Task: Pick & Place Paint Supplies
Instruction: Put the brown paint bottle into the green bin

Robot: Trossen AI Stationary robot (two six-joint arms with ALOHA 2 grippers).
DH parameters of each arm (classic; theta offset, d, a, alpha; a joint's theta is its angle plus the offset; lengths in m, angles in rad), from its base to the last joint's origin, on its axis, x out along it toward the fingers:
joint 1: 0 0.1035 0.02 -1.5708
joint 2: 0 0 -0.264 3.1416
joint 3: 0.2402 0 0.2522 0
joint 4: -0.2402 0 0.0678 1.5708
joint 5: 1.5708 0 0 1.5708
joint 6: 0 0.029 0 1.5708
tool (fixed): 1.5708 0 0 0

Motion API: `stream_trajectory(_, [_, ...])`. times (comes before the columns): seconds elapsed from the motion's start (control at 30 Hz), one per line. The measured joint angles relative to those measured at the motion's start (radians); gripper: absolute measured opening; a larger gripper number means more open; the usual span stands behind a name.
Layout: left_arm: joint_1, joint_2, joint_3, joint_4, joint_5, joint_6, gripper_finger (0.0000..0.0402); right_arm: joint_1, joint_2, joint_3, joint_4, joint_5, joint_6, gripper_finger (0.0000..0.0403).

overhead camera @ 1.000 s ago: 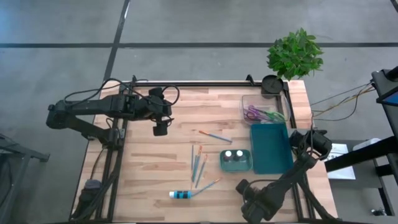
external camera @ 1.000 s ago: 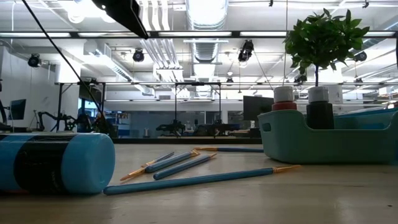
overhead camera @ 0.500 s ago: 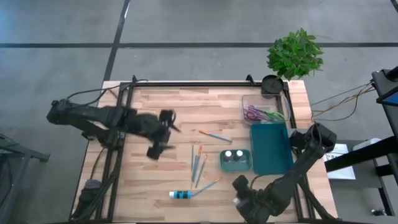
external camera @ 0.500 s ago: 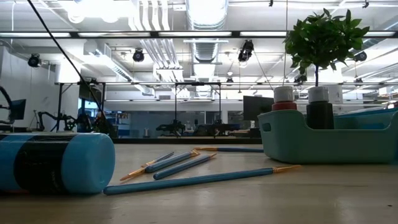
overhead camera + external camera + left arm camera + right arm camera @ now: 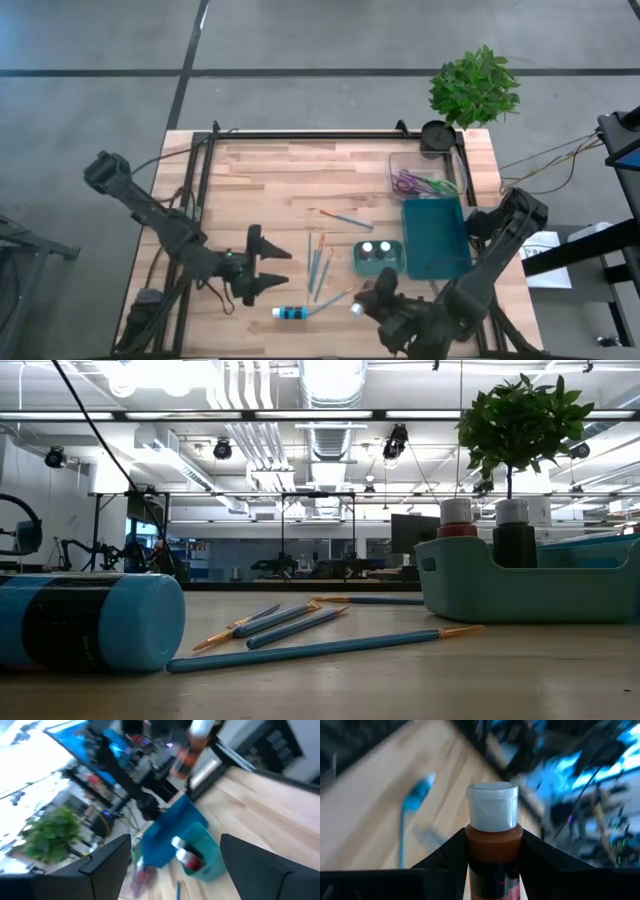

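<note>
Right, my right gripper (image 5: 492, 870) clamps the small brown white-capped paint tube (image 5: 492, 840) near the table's front edge; light, slick plastic, so grip mid-body. Left gripper (image 5: 272, 269) hangs open.

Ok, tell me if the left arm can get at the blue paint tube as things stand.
Probably yes. The left gripper is open and empty, well above the blue paint tube, which lies on the table against a paintbrush; nothing stands between them.
</note>
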Motion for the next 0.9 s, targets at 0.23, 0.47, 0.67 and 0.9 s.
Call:
stream_trajectory(0.23, [0.037,-0.001,-0.093,0.29,0.129,-0.049,0.0313,-0.017,-0.032,-0.023,0.382,-0.171,-0.302,0.0132])
stream_trajectory(0.47, [0.091,-0.003,-0.066,0.349,0.513,-0.191,0.0313,-0.037,-0.07,-0.068,0.632,-0.374,-0.446,0.0132])
stream_trajectory(0.67, [0.097,0.007,-0.066,0.485,0.69,-0.192,0.0313,-0.068,-0.077,-0.139,0.864,-0.566,-0.591,0.0132])
stream_trajectory(0.9, [0.117,0.074,-0.066,0.56,0.733,-0.169,0.0313,-0.155,-0.077,-0.213,1.035,-0.788,-0.709,0.0132])
